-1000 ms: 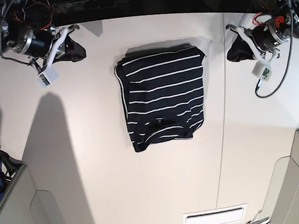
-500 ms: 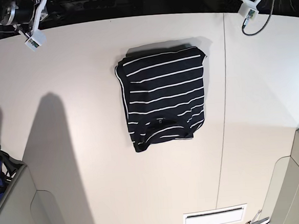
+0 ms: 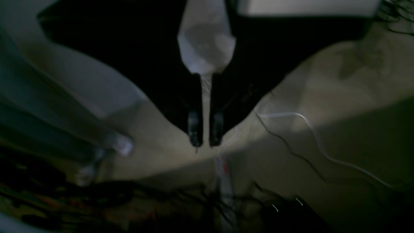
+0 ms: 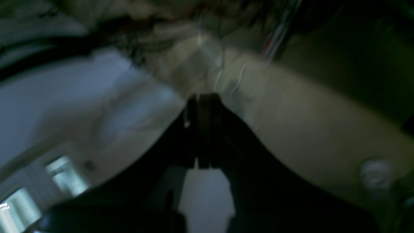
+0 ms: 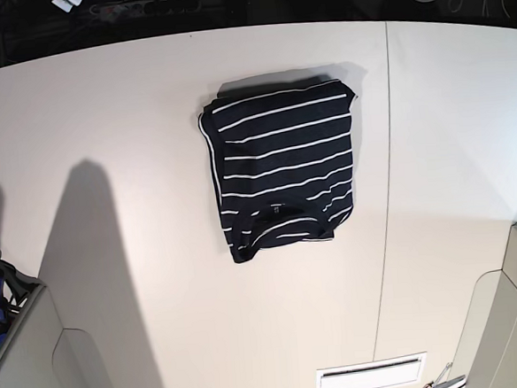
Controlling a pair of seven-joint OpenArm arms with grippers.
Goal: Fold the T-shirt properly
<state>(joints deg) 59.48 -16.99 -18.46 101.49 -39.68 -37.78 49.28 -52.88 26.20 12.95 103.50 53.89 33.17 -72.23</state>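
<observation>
The biggest change I see is over the counter (image 5: 103,125): a second ago both arms hung at its far corners, half a second ago only their wrist cameras showed at the top edge, and now the base view shows bare counter with nothing reaching in. I read that as both arms pulling back to rest, which suggests the folding is finished or very nearly so

The T-shirt (image 5: 283,170) has not shifted across those three looks. It lies alone near the far middle of the counter as a compact, roughly rectangular packet, stripes running across it, the neckline showing on the near edge, sleeves tucked out of sight. The left edge looks a little skewed, so I judge it tidy rather than crisp

From the left wrist view, my left hand (image 3: 206,139) is nearly together, only a thin slit between the fingertips, with nothing gripped; behind it are blurred cables and a dim surface. From the right wrist view, my right hand (image 4: 202,100) is pressed fully together and empty, also against a blurred background

As for containers, there are no bins or trays on the counter; a dark compartment at the lower left edge holds something blue I cannot identify
</observation>
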